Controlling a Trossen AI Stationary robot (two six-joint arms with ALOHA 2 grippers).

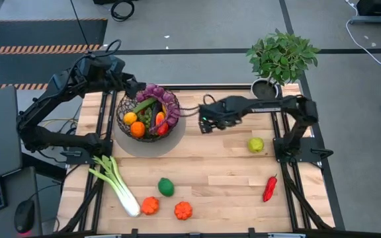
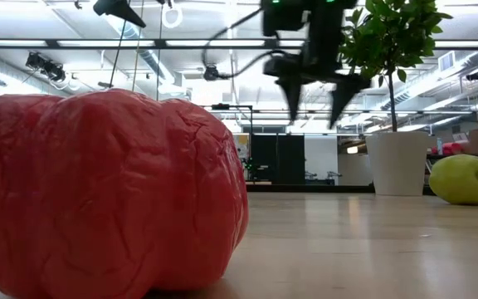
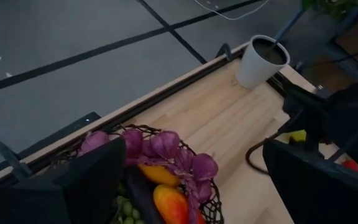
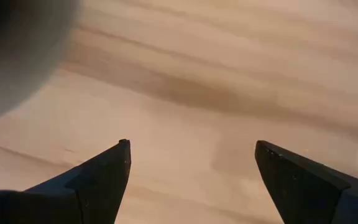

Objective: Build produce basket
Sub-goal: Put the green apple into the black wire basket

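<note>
Just beside the right gripper [image 1: 205,123], toward the left arm, the round dark wire-mesh basket [image 1: 148,117] is sitting on the pale wooden table [image 1: 223,165], holding purple onions [image 1: 164,99], an orange [image 1: 137,129], a dark aubergine and other small produce. That right gripper is hanging above bare wood with its fingers [image 4: 98,177] spread wide and nothing between them. At the basket's far rim, the left gripper [image 1: 132,88] is hovering, its fingers [image 3: 86,180] likewise parted and empty. Behind the right arm, a white pot with a green leafy plant [image 1: 280,59] is standing at the table's back edge. Well apart from both grippers, along the near side, a white-and-green leek [image 1: 114,182], a green lime [image 1: 166,187], two small orange pumpkins [image 1: 182,211] and a red chilli [image 1: 269,188] are lying loose, and a yellow-green lemon is lying mid-table on the right.
</note>
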